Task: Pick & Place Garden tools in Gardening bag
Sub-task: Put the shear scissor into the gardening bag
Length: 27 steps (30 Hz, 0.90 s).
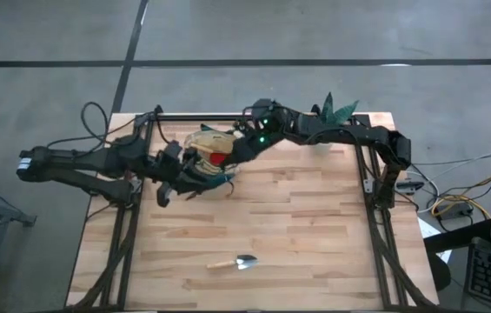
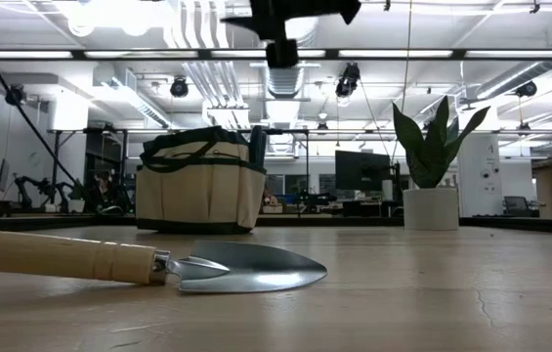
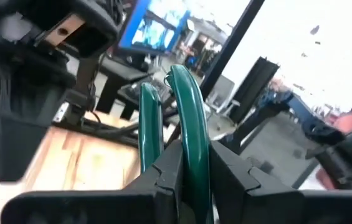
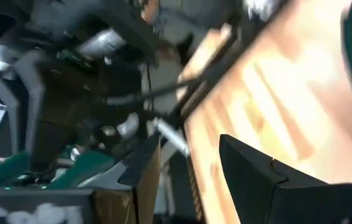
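The tan gardening bag (image 1: pixel 203 139) (image 2: pixel 200 184) stands on its base at the table's far middle, with a red piece (image 1: pixel 217 158) inside it. My left gripper (image 1: pixel 195 176) (image 3: pixel 191 163) is at the bag's near side, shut on green-handled pruning shears (image 3: pixel 188 112). My right gripper (image 1: pixel 233 154) (image 4: pixel 188 165) hovers over the bag's right side, open, with nothing between its fingers. A wooden-handled trowel (image 1: pixel 233 262) (image 2: pixel 158 264) lies flat on the table near the front edge. My left gripper pinches one green handle of the shears (image 3: pixel 194 146) between its two fingers. The second handle (image 3: pixel 147 121) runs past the outside of one finger. The fingers point about level and lie along the handles, which stick out ahead of them, off the table.
A green plant in a white pot (image 1: pixel 336 113) (image 2: pixel 432 200) stands at the far right corner. Bare wood (image 1: pixel 315 217) lies between the bag and the trowel. A black rail runs along the table's far edge (image 1: pixel 184 117).
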Tool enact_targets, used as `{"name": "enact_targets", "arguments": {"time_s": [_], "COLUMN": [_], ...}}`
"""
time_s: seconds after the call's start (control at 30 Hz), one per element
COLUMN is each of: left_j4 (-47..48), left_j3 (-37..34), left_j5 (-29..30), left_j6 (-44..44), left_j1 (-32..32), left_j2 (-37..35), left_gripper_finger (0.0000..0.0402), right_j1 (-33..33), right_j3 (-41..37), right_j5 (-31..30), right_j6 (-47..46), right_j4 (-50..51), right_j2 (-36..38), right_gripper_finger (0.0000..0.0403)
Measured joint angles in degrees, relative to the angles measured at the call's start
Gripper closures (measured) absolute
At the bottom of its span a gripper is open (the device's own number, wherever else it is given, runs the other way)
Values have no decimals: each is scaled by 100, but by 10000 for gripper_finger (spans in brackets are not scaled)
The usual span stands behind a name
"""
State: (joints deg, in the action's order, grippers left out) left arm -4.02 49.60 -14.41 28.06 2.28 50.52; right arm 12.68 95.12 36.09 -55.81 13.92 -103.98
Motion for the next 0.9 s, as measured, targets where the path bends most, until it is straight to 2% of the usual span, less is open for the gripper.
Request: {"name": "enact_targets", "arguments": {"time_s": [0.1,0.17,0.4,0.53,0.67,0.8,0.9], "left_j4": [71,125,327,305,295,87,-199], "left_j3": [-12,-13,-15,-13,-13,-15,-15], "left_j5": [242,600,2586,3440,3626,3857,3875], "left_j6": [10,-80,-522,-723,-854,-909,-1135], "left_j1": [6,15,39,58,58,56,57], "left_j2": [-222,-447,-1046,-1228,-1246,-1151,-1040], "left_gripper_finger": [341,340,340,340,339,339,339], "right_j1": [101,133,38,-138,-270,-258,-242], "right_j3": [200,348,835,1207,1606,1969,2100], "right_j5": [-289,-525,-1392,-2232,-3123,-3193,-3309], "right_j6": [364,651,1726,2287,2872,3047,2805], "right_j4": [-73,-85,-88,-84,-106,-114,-100], "right_j2": [28,25,33,30,23,-127,-283], "right_gripper_finger": [243,245,260,269,276,280,280]}}
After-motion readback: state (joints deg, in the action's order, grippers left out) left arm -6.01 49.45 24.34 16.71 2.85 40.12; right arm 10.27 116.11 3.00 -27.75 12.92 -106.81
